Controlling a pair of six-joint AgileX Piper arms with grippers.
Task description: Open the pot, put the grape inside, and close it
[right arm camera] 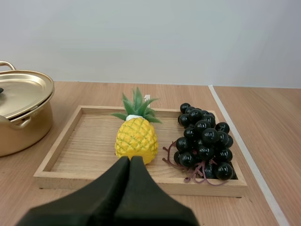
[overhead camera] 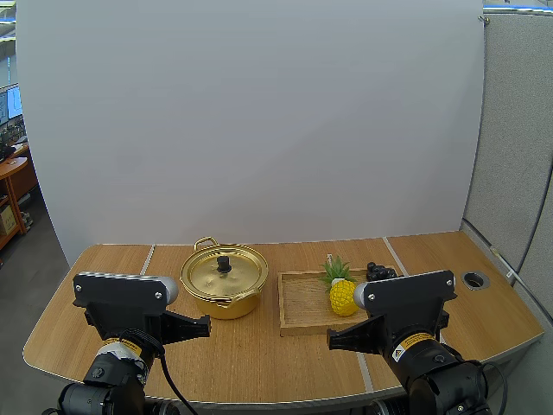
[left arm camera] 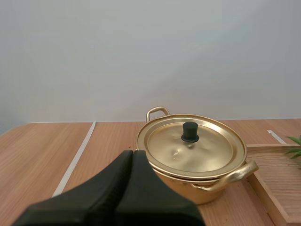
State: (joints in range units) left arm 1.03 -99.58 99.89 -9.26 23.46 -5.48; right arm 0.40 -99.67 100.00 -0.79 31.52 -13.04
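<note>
Pot [overhead camera: 226, 294]: gold, lid [left arm camera: 193, 149] seated, standing on the table [overhead camera: 259, 367] left of centre. It is not yet opened, so I place the task at its first step.

1. Left gripper [left arm camera: 133, 156]: nearest item on my left side. Fingers pressed together into one dark wedge, holding nothing, over the table's near part.
2. Right gripper [right arm camera: 130, 161]: nearest item on my right side. Fingers likewise pressed together and empty, short of the tray's front wall.
3. Pot, as above: ahead of the left gripper and a little to its right, apart from it. A black knob [left arm camera: 190, 132] stands upright at the lid's centre. The left arm is the nearer one, so I judge the lid lift is its job. Its fingers would have to spread before coming down on the knob from above.
4. Tray [right arm camera: 141, 182]: wooden, just beside the pot on its right.
5. Pineapple [right arm camera: 136, 139]: yellow, mid-tray, straight ahead of the right gripper, leaves pointing away.
6. Grapes [right arm camera: 203, 141]: a dark bunch at the tray's right end, just beside the pineapple, ahead of the right gripper and to its right. The long axis runs near to far along the tray's right wall, with loose stems toward the near corner. The right arm is the nearer one. The pot lies to the bunch's left, past the pineapple.
</note>
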